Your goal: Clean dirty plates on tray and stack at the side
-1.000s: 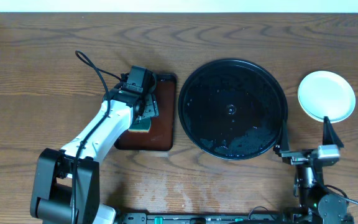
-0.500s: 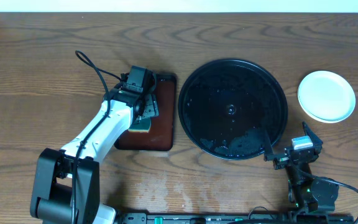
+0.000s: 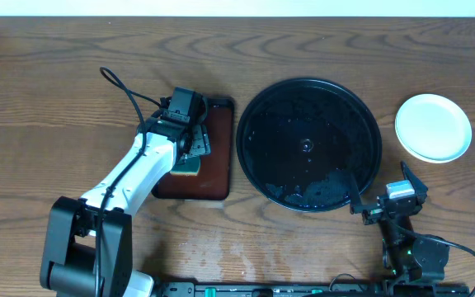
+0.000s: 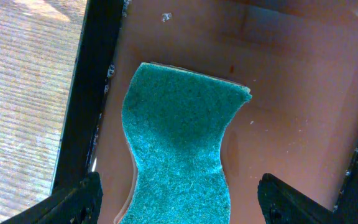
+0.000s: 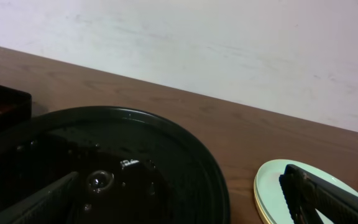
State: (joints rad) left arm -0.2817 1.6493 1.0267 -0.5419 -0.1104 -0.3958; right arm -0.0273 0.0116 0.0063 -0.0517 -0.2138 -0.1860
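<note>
Well, the right gripper (image 3: 373, 172) is pulling back: a second ago it was standing right below the plates (image 3: 433, 127), and now it is sitting at about five o'clock off the tray (image 3: 303, 124), jaws spread wide and carrying nothing. For the last half second it is hardly moving at all. That is telling us something, since the black tray is showing only wet sheen and droplets, no plate on it, so to my eye the cleaning and stacking is looking finished and this arm is heading home. The plates are resting on the table (image 3: 56, 82) at three o'clock of the tray, well apart from the gripper. Counting now: one black tray, one brown tray (image 3: 217, 177) at its nine o'clock, and one teal sponge (image 4: 179, 124) lying on that brown tray. From overhead the plates are reading as a single pale disc, and the right wrist view is giving a mint top with a yellowish rim under it, so two layers for sure, while a third I cannot separate. The left gripper (image 4: 180, 190) is hanging over the sponge, fingers spread either side, not pinching it.
</note>
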